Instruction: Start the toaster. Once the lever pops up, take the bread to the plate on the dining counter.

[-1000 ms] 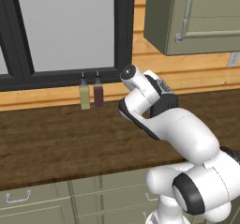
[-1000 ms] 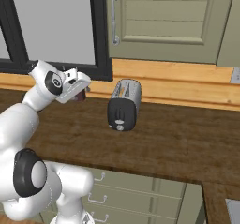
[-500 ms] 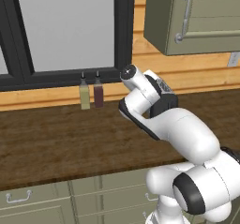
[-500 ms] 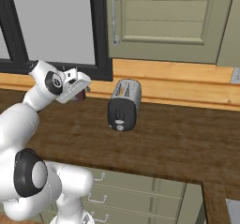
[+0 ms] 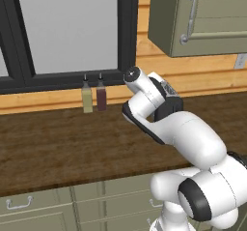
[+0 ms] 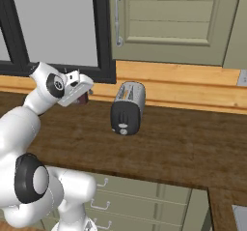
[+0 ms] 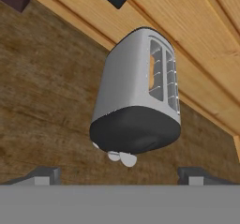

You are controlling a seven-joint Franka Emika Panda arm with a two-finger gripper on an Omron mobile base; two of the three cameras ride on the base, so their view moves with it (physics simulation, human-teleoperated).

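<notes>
The toaster (image 7: 136, 101) lies ahead of my gripper (image 7: 118, 174) in the hand view, silver-grey with two top slots and a dark end panel facing me. Pale knobs (image 7: 120, 158) stick out of that panel. An orange-tan edge of the bread (image 7: 152, 71) shows inside one slot. My fingertips (image 7: 44, 174) stand wide apart with nothing between them, short of the toaster. From the right base the toaster (image 6: 128, 108) sits on the dark wood counter (image 6: 183, 148) by the wall, with my hand (image 6: 77, 87) to its left and raised. The plate and dining counter are out of view.
Two small bottles, olive (image 5: 87, 97) and dark red (image 5: 101, 95), stand at the wall under the black-framed window (image 5: 67, 32). Grey-green wall cabinets (image 6: 169, 22) hang above the toaster. Drawers (image 5: 29, 210) run below the counter's front edge.
</notes>
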